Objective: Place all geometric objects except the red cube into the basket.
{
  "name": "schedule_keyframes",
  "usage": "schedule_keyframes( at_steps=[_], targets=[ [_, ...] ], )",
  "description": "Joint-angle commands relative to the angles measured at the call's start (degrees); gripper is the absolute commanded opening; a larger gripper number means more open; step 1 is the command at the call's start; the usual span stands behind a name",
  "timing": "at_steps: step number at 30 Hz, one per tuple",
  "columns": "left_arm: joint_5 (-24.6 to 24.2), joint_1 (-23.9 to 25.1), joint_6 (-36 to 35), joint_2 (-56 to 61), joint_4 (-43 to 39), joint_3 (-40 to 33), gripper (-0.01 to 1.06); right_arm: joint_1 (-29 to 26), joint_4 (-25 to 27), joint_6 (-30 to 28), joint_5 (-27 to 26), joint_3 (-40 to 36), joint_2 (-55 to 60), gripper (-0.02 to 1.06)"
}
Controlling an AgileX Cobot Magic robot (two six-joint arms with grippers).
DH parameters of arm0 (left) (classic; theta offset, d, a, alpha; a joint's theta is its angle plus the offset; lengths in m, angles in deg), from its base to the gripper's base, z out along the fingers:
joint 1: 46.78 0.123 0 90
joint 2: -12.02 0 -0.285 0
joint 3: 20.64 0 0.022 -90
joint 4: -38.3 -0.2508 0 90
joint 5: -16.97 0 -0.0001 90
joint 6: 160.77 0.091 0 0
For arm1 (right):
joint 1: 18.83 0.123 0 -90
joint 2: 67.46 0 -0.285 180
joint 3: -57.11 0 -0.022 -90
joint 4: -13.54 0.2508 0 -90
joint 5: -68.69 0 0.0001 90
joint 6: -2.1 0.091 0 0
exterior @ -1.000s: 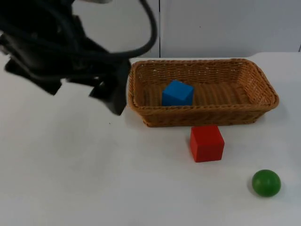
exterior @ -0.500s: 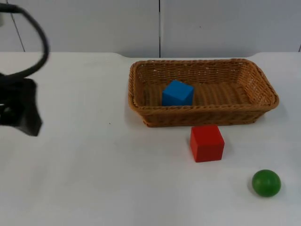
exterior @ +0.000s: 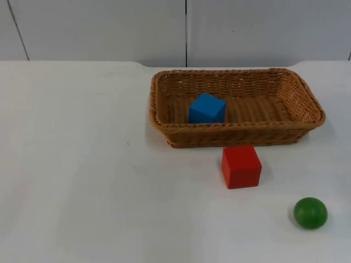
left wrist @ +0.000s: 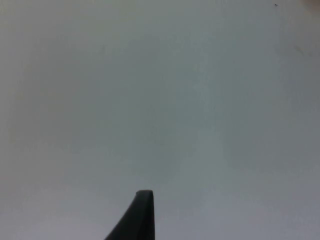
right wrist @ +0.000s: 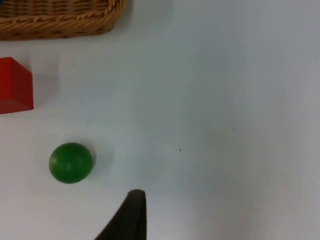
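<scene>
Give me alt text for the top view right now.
A blue cube sits in a wicker basket on a white table. A red cube stands just in front of the basket, and a green ball lies nearer the camera, to its right.

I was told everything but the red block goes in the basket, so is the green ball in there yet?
No, the green ball lies on the white table, apart from the basket that holds the blue cube.
</scene>
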Motion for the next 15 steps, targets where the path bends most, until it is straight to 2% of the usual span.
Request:
schedule_keyframes(
  at_steps=[1, 12, 15],
  targets=[
    [-0.2, 0.2, 0.1, 0.7, 0.7, -0.3, 1.05, -0.4, 0.2, 0.1, 0.0, 0.3, -0.1, 1.05],
    [0.6, 0.2, 0.1, 0.6, 0.7, -0.3, 1.05, -0.3, 0.3, -0.1, 1.2, 0.3, -0.1, 1.05],
    [0.9, 0.2, 0.3, 0.6, 0.6, -0.3, 1.05, 0.5, 2.7, -3.0, 1.6, 0.3, -0.1, 1.05]
  ],
)
